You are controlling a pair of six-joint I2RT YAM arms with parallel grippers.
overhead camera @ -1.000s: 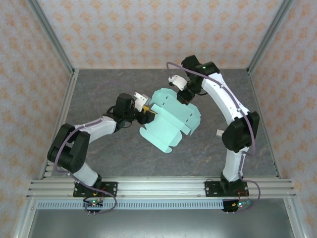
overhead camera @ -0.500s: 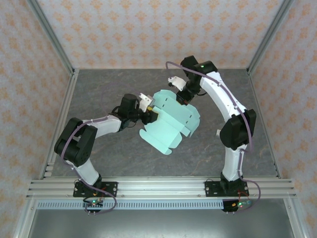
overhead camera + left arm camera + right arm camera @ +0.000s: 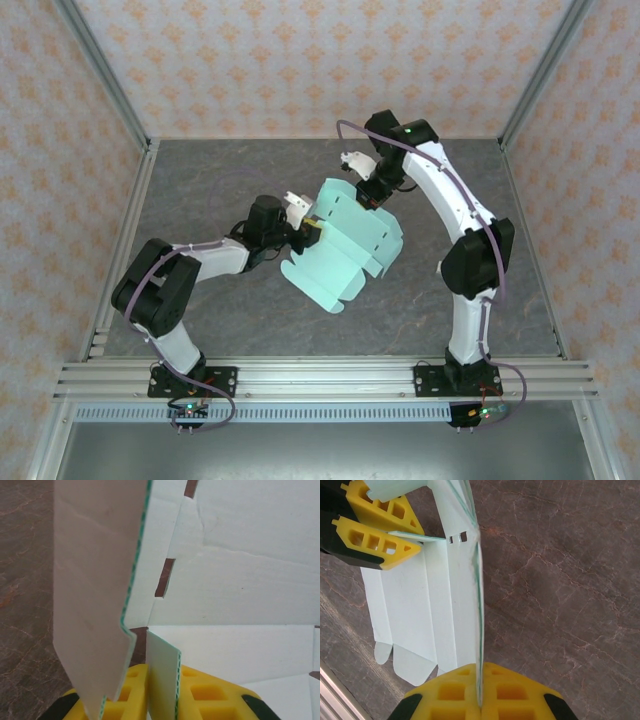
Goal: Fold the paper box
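Item: the paper box [image 3: 345, 245], a pale mint die-cut sheet, partly raised, lying mid-table [image 3: 250, 320] between the two arms.
Left gripper [image 3: 311, 226]: we see it pinching an upright flap [image 3: 162, 670] at the sheet's left edge; the card edge stands between its yellow fingers [image 3: 205, 690].
Right gripper [image 3: 480, 680]: clenched on the edge of the far panel [image 3: 470, 595], holding it upright.
Change: within the last second the left arm has pushed in toward the sheet and its jaws have narrowed onto the flap. The right grip has stayed put, and the sheet has barely shifted.
Meaning: we judge both raised walls now secured, so folding them inward can begin.
Remaining: the near tabs [image 3: 325, 290] lie flat; most folds are still ahead.
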